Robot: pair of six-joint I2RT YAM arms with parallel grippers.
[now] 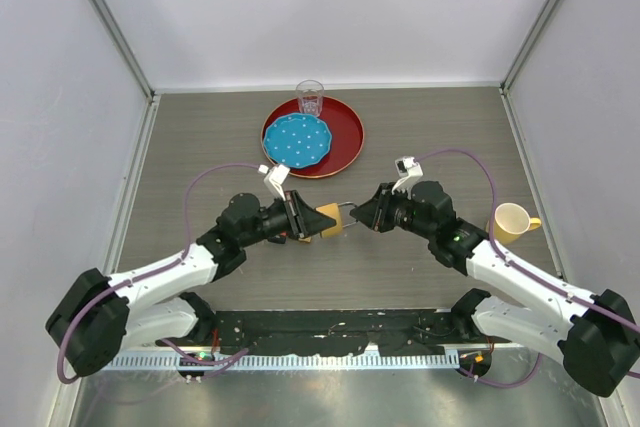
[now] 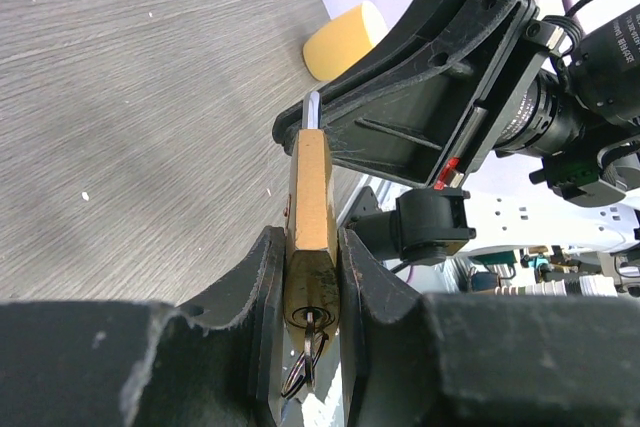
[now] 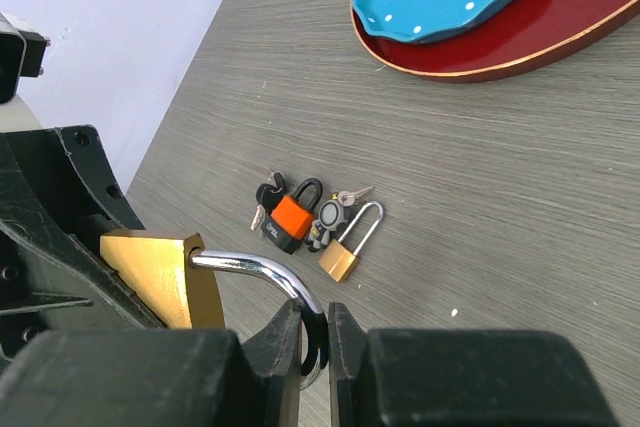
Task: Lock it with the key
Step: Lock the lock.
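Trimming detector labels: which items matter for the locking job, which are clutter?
Job: big brass padlock, its shackle, key in its keyhole, left gripper, right gripper.
Clutter: orange padlock, small brass padlock, red tray, blue plate, glass, yellow cup.

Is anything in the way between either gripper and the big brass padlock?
Nothing visible is. The left gripper clamps the big brass padlock by its body, and the right gripper is shut on its shackle. The orange padlock and small brass padlock lie on the table, apart from both.
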